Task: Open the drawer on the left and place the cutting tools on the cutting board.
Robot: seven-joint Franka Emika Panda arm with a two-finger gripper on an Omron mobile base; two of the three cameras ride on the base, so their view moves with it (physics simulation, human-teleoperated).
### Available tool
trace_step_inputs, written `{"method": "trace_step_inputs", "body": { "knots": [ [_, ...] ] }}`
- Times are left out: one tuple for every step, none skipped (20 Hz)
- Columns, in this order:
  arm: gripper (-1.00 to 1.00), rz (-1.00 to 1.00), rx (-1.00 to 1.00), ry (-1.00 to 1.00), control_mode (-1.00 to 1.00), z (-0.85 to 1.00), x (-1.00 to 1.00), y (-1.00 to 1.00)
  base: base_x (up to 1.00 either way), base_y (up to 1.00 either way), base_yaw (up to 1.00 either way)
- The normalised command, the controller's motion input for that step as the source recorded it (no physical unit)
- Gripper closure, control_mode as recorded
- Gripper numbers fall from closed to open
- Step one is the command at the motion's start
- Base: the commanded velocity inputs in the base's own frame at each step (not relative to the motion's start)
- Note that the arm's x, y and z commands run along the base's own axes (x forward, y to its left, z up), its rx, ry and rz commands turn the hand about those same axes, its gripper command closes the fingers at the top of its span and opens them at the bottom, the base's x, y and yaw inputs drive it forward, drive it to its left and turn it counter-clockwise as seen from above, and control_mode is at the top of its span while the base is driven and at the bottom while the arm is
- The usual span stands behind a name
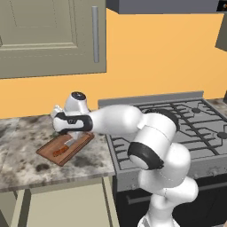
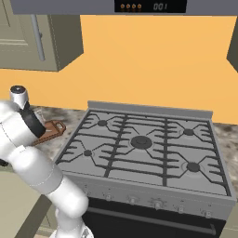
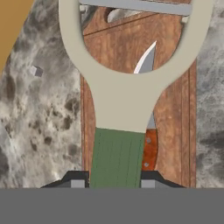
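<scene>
1. Hand view: a green-handled peeler point(image 3: 117, 148) is clamped between the two finger tips, its beige Y-shaped head held above the cutting board point(image 3: 175, 109).
2. A reddish-brown-handled knife point(image 3: 148, 131) lies on the board directly beneath the peeler.
3. The gripper point(image 3: 113, 183) is closed on the handle, over the marbled counter point(image 3: 39, 122).
4. Left base view: the board point(image 1: 48, 153) is seen left of the stove point(image 1: 195, 128).

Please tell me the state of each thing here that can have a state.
Gripper: shut on the green-handled peeler.
Green-handled peeler: held above the cutting board.
Red-handled knife: lying on the board.
Cutting board: flat on the counter.
Upper cabinet door: closed.
</scene>
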Motion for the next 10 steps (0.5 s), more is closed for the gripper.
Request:
{"method": "trace_step_inputs", "body": {
  "knots": [
    [1.0,0.0,-0.08,0.0,-1.0,-0.33,0.0,0.0,0.0,0.0,0.0],
    [1.0,0.0,-0.06,0.0,-1.0,-0.24,0.0,0.0,0.0,0.0,0.0],
    [1.0,0.0,-0.06,0.0,-1.0,-0.21,0.0,0.01,0.0,0.0,0.0],
    [1.0,0.0,-0.07,0.0,-1.0,-0.21,0.0,0.04,0.0,0.0,0.0],
    [1.0,0.0,-0.07,0.0,-1.0,-0.21,0.0,0.06,0.0,0.0,0.0],
    [1.0,0.0,-0.07,0.0,-1.0,-0.22,0.0,0.07,0.0,0.0,0.0],
    [1.0,0.0,-0.07,0.0,-1.0,-0.21,0.0,0.08,0.0,0.0,0.0],
    [1.0,0.0,-0.07,0.0,-1.0,-0.2,0.02,0.07,0.0,0.0,0.0],
    [1.0,0.0,-0.06,0.0,-1.0,-0.16,0.04,0.06,0.0,0.0,0.0],
    [1.0,0.0,-0.06,0.0,-1.0,-0.16,0.06,0.05,0.0,0.0,0.0]
  ]
}}
